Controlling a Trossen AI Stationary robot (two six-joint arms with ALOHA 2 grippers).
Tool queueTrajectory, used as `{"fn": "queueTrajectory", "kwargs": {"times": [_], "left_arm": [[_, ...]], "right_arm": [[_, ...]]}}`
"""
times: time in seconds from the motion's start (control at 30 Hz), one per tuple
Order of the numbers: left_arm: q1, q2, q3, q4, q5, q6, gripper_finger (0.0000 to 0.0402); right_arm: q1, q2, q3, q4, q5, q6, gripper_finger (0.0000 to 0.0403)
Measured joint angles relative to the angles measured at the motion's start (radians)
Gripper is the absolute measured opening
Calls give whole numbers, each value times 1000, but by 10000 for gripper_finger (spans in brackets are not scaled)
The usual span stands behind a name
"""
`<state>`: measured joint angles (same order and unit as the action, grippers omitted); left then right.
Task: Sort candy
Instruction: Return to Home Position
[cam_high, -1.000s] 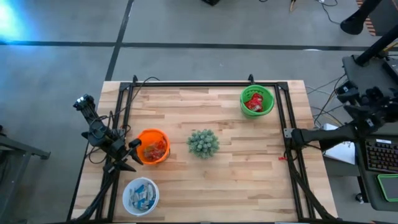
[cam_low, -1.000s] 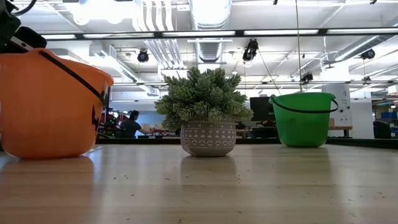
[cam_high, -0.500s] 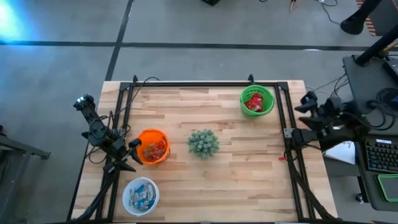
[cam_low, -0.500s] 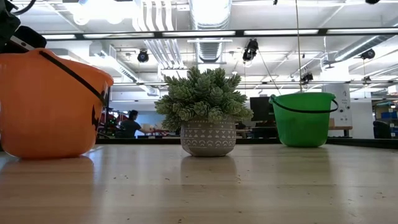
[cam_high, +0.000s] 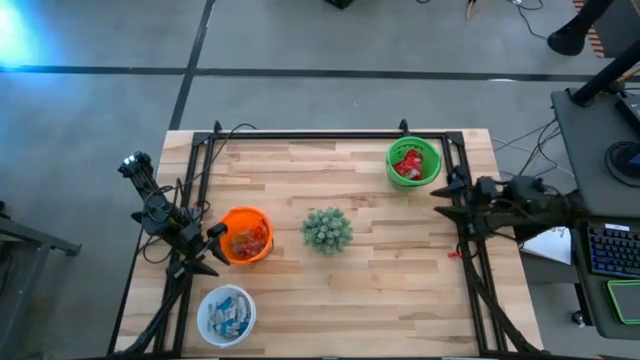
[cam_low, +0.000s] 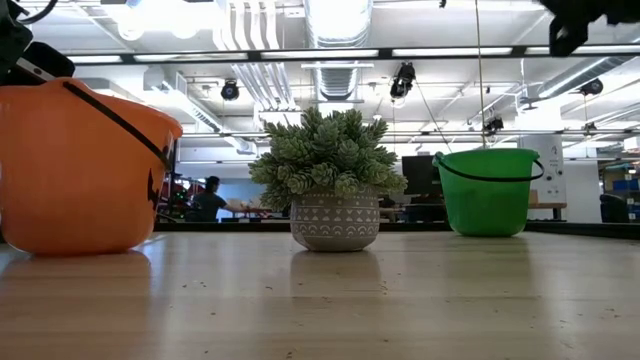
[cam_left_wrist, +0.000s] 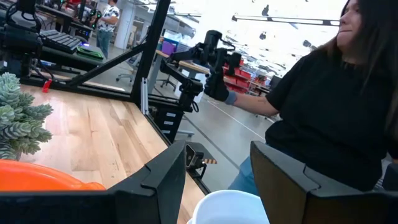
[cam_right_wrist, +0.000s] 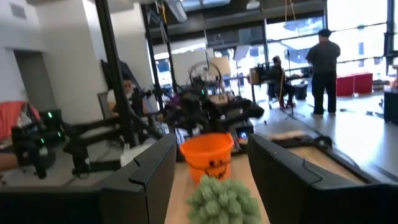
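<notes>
All the candy I see lies in three bowls. Orange-red candy fills the orange bowl, red packets lie in the green bowl, and blue-and-white bars are in the white bowl. My left gripper stands open at the table's left edge, beside the orange bowl, with nothing between its fingers. My right gripper is open over the table's right edge, just nearer than the green bowl, pointing level across the table at the orange bowl.
A spiky green plant in a grey patterned pot stands at the table's middle. A black frame runs along the table's far and side edges. A person sits beyond the table's near side; others are farther off in the room.
My right arm has unfolded from off the table's right side, bringing its gripper down and toward the table's left until it is over the right edge. It stays open. Bowls, plant and left arm have kept still.
</notes>
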<state>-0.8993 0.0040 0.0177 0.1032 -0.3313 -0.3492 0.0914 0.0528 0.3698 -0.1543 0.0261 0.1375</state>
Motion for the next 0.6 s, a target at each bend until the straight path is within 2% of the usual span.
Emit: {"fn": "queueTrajectory", "kwargs": {"times": [0.33,0.6], "left_arm": [[0,0,0,2,0,0,162],[0,-1,0,18,0,-4,162]], "right_arm": [[0,0,-198,153,0,-6,189],[0,0,-244,178,0,-6,189]]}}
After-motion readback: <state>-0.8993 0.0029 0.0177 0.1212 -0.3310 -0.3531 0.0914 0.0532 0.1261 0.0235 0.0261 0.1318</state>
